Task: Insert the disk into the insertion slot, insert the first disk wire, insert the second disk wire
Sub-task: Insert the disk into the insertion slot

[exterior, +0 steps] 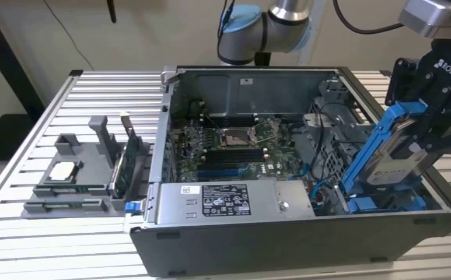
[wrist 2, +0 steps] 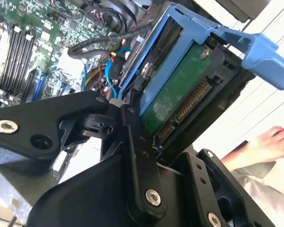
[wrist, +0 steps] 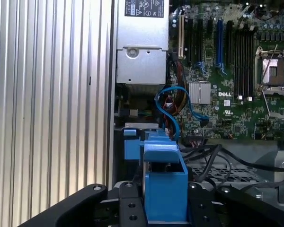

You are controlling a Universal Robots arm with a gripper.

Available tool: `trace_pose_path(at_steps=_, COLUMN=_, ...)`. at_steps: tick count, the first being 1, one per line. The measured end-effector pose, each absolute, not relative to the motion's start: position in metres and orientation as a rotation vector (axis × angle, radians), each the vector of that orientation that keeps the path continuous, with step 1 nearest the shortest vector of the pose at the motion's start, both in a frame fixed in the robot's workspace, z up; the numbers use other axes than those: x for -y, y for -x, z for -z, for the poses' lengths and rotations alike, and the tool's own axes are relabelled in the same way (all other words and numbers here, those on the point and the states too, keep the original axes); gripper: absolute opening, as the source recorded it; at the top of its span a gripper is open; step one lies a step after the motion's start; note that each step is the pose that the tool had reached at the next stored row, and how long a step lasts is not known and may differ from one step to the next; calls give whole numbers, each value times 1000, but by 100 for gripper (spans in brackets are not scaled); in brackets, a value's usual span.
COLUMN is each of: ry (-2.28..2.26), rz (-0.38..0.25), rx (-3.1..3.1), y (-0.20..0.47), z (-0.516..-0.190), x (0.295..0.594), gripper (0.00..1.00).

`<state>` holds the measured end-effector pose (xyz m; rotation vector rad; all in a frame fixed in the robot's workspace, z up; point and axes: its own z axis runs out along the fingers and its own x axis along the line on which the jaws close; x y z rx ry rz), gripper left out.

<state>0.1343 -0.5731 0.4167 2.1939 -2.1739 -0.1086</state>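
Observation:
My gripper (exterior: 416, 137) is shut on the disk (exterior: 393, 158), a silver-grey drive in a bright blue carrier. It holds the disk steeply tilted above the open computer case's corner, at the exterior view's right. The disk's lower end hangs just over the blue insertion slot (exterior: 381, 204) in the case floor. In the second wrist view the disk's green underside (wrist 2: 176, 94) and connector edge sit between the black fingers (wrist 2: 135, 151). The first wrist view has the carrier (wrist: 164, 182) near the camera and the slot (wrist: 131, 147) beyond it. Loose blue wires (wrist: 173, 101) curl beside the slot.
The silver power-supply box (exterior: 229, 201) lies along the case's near wall, with the motherboard (exterior: 233, 149) behind it. A grey fixture holding parts (exterior: 77, 175) stands on the slatted table at the exterior view's left. A person's hand (wrist 2: 273, 143) rests outside the case.

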Motion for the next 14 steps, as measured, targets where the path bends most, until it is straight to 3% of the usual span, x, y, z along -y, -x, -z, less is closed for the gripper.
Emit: trace_pose_path(at_steps=14, ry=-2186, rz=127, rx=2166, y=-136, z=-406, x=575, gripper=33)
